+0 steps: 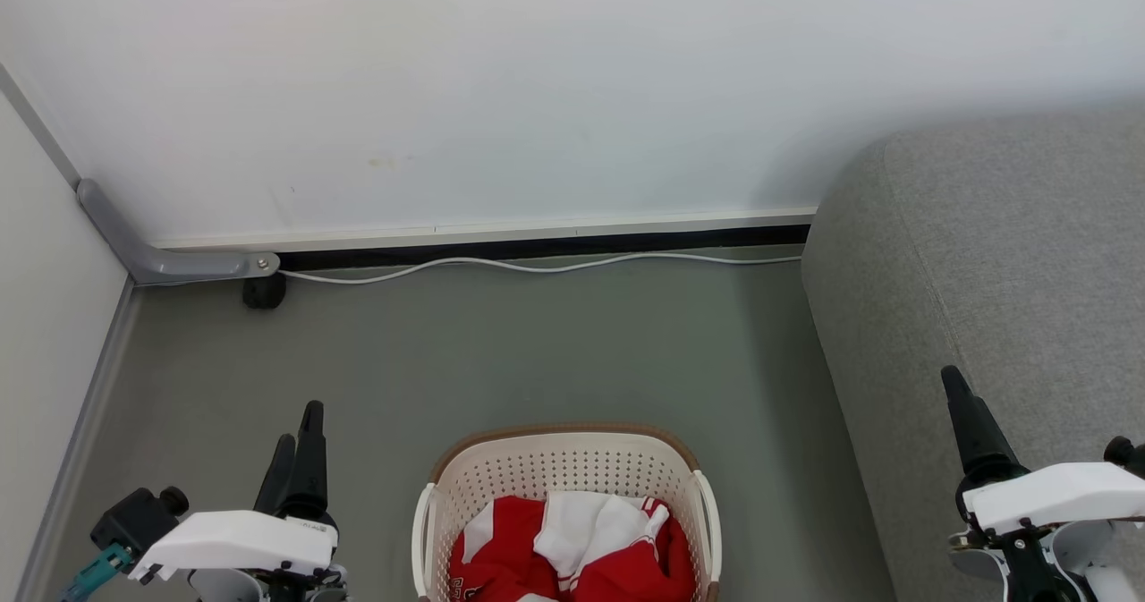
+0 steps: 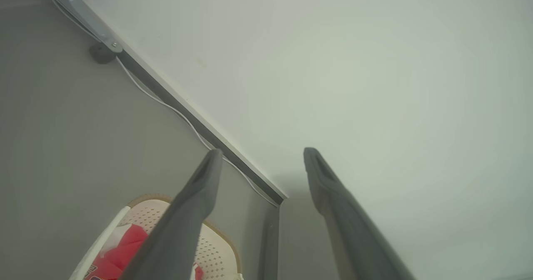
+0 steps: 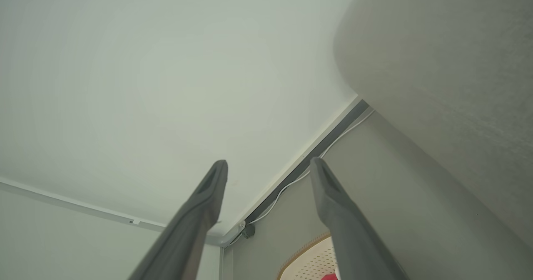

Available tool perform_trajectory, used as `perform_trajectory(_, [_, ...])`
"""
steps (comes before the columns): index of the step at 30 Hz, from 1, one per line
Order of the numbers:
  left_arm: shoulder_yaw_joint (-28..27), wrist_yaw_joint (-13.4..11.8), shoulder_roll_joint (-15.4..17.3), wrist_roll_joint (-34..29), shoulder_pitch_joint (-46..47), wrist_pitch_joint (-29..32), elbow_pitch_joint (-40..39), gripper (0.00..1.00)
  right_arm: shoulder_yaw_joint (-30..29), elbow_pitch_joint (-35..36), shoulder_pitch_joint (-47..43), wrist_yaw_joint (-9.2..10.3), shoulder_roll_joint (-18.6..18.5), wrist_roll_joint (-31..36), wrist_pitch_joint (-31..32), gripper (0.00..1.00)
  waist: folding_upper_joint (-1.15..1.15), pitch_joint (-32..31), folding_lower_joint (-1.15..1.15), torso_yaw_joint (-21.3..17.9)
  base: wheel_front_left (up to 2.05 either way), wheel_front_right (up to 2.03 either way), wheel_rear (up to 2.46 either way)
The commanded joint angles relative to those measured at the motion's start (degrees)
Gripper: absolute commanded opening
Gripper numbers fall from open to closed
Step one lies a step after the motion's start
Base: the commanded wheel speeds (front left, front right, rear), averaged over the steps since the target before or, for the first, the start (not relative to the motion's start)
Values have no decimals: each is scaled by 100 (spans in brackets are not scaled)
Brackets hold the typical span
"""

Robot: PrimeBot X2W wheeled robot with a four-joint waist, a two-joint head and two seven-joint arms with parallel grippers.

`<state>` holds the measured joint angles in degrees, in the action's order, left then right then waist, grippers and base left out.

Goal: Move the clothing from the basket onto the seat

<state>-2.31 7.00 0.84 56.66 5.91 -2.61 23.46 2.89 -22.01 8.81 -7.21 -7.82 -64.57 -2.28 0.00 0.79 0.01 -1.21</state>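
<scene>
The cream basket [image 1: 562, 437] with a brown rim stands on the floor at the bottom centre of the head view. Red and white clothing [image 1: 572, 548] lies crumpled inside it. The grey seat [image 1: 1002, 271] rises on the right, close beside the basket. My left gripper [image 1: 300, 428] hangs left of the basket, open and holding nothing. My right gripper [image 1: 955, 383] hovers in front of the seat's side. In the left wrist view my left gripper [image 2: 262, 153] stands wide open beside the basket [image 2: 216, 246] and clothing [image 2: 125, 246]. My right gripper [image 3: 268, 163] is also open, beside the seat [image 3: 458, 63].
A white wall runs across the back with a dark baseboard. A white cable [image 1: 537, 265] lies along it. A grey metal bracket [image 1: 170, 262] and a black stop [image 1: 264, 291] sit in the far left corner. Grey floor [image 1: 537, 360] stretches between basket and wall.
</scene>
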Motion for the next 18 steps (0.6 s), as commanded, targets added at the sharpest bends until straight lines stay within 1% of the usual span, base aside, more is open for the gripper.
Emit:
perform_trajectory(1, [-44, 17, 81, -191, 366, -65, -105, 100, 92, 96, 294, -13, -154, 182, -102, 100, 0, 2, -1, -4, 0, 0, 0])
perform_trajectory(11, [53, 9, 97, -814, 470, -217, -26, 100, 296, 2, 438, -15, -267, 713, -254, 100, 0, 12, -1, -30, 0, 0, 0])
perform_trajectory(18, [124, -58, 109, -1298, 538, -335, 2, 100, 452, -75, 547, -16, -359, 1124, -371, 100, 0, 25, -1, -47, 0, 0, 0])
